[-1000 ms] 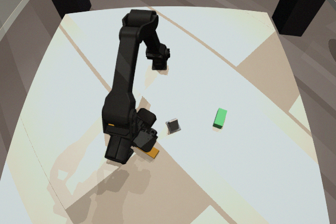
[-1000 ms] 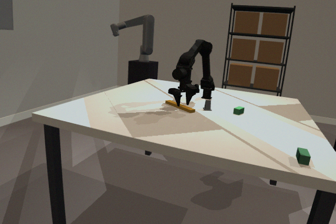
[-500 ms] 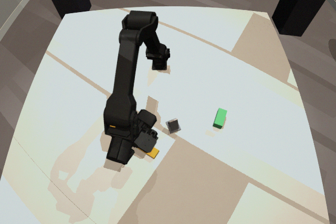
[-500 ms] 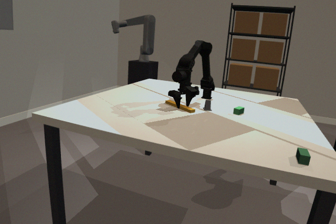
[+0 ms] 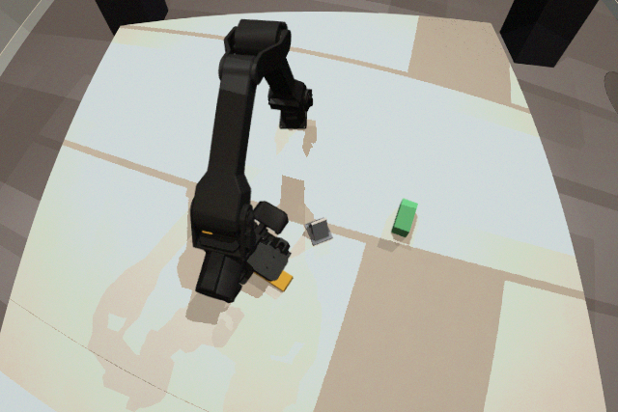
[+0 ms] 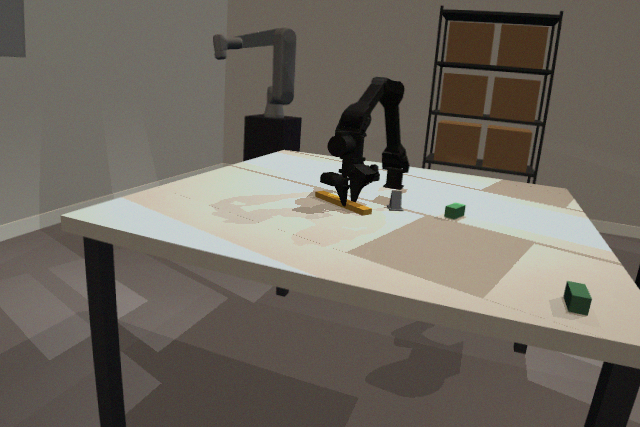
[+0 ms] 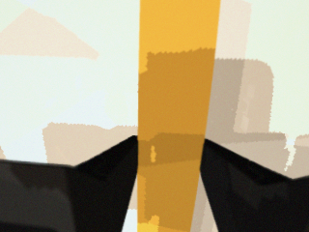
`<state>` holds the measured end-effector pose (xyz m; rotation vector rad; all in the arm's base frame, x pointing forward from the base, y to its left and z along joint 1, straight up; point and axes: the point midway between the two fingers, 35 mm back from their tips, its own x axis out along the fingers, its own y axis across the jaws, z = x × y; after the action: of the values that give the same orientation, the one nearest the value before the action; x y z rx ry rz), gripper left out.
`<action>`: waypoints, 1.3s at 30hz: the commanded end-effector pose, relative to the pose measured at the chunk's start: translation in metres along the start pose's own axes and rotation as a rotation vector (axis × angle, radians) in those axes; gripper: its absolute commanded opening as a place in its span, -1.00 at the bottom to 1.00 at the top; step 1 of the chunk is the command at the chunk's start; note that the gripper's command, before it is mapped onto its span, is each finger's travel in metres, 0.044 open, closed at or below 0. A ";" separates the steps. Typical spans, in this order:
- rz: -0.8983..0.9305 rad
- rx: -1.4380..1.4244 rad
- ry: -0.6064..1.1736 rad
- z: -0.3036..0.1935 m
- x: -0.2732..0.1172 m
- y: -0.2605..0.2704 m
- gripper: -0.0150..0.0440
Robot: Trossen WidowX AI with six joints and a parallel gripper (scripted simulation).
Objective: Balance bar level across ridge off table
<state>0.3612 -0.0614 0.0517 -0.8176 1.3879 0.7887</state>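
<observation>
The orange-yellow bar [image 5: 283, 282] [image 6: 326, 196] [image 7: 176, 97] lies flat on the table, one end toward the ridge side. My gripper [image 6: 349, 202] [image 7: 169, 145] points down at it and is shut on the bar, one fingertip against each long side in the wrist view. In the top view the gripper body hides the fingertips and much of the bar. The grey ridge [image 5: 319, 230] [image 6: 395, 200] stands upright on its small base, apart from the bar and to the right of the gripper. Nothing rests on it.
A green block [image 5: 405, 218] [image 6: 454, 211] lies to the right of the ridge. Another green block [image 6: 577, 298] is near the table's right corner in the exterior view. The arm's base [image 5: 293, 118] stands behind the ridge. Shadows of the arm cross the table.
</observation>
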 end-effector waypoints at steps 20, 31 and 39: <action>-0.002 -0.002 0.001 0.002 -0.050 -0.005 -0.49; -0.003 -0.003 0.002 0.001 -0.079 -0.004 -0.49; -0.003 -0.004 0.003 0.000 -0.100 -0.001 -0.49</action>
<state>0.3595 -0.0611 0.1396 -0.8108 1.4007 0.7988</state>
